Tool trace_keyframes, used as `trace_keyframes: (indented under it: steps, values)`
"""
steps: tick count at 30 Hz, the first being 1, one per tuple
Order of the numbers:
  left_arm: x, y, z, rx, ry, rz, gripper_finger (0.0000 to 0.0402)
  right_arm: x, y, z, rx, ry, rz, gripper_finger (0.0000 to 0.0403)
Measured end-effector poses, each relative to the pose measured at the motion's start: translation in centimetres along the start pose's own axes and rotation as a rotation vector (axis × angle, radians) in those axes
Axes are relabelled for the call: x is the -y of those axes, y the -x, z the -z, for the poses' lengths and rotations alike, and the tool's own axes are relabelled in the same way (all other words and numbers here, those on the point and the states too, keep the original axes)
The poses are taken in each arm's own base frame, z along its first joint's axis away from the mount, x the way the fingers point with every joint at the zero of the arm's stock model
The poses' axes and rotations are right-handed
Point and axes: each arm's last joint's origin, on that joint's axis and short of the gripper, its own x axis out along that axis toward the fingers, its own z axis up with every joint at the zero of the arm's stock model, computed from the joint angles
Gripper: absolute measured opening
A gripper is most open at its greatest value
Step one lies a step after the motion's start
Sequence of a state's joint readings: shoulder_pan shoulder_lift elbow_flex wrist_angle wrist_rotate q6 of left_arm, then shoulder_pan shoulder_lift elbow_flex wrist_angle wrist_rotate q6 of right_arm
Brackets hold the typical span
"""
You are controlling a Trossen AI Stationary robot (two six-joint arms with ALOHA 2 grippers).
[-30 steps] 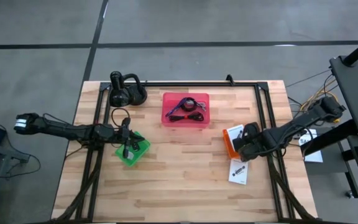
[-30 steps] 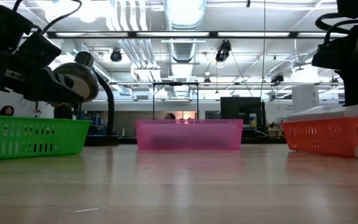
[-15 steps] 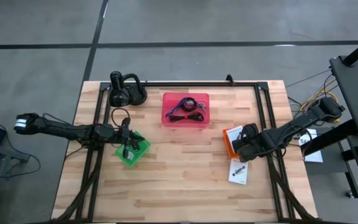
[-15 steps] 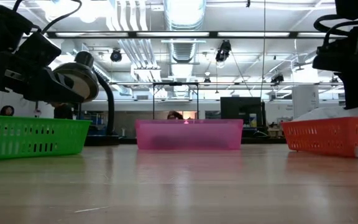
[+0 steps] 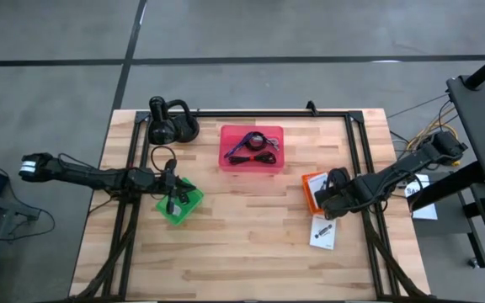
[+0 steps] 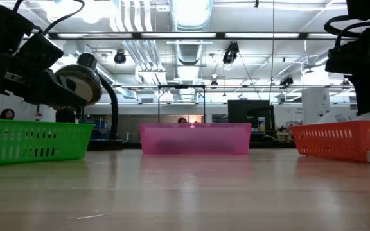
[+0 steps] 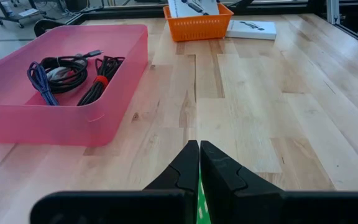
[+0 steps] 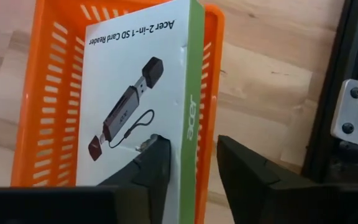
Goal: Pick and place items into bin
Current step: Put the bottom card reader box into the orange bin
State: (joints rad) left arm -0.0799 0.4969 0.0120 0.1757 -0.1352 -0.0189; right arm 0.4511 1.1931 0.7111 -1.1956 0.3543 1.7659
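Observation:
A white packet point(image 8: 135, 74) with a green side lies in the orange bin point(image 8: 48, 106) at the table's right. My right gripper point(image 8: 194, 165) hangs over it, open, pointing steeply down, one finger on either side of the packet's green long edge with a gap on both sides. A second white packet point(image 5: 323, 232) lies flat on the table just nearer than the orange bin point(image 5: 307, 187). The pink bin point(image 7: 104, 118) holds a black coiled cable point(image 7: 67, 65) and a purple cable point(image 7: 39, 81). My left gripper point(image 7: 199, 168) waits shut over the green bin point(image 5: 183, 204).
A black gooseneck device point(image 5: 171, 124) stands at the far left corner. Black frame rails point(image 5: 362, 160) run along the table's far, left and right sides, close to the orange bin. Bare wood lies between the three bins and toward the near edge.
In the low view the white packet's end that slanted up above the orange bin's rim has sunk lower into the bin. My right arm has stayed over the bin.

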Motion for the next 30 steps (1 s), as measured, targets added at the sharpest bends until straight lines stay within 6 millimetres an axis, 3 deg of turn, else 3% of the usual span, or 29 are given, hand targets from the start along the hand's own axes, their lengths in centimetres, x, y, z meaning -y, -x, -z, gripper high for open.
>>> trace_keyframes:
  steps: [20,30]
  values:
    - [0.0,0.0,0.0,0.0,0.0,0.0,0.0,-1.2,2.1,-0.5,-0.023,0.091,-0.09,0.025]
    - [0.0,0.0,0.0,0.0,-0.005,0.0,0.0,-1.4,2.1,-0.9,0.103,0.098,-0.112,0.0255]
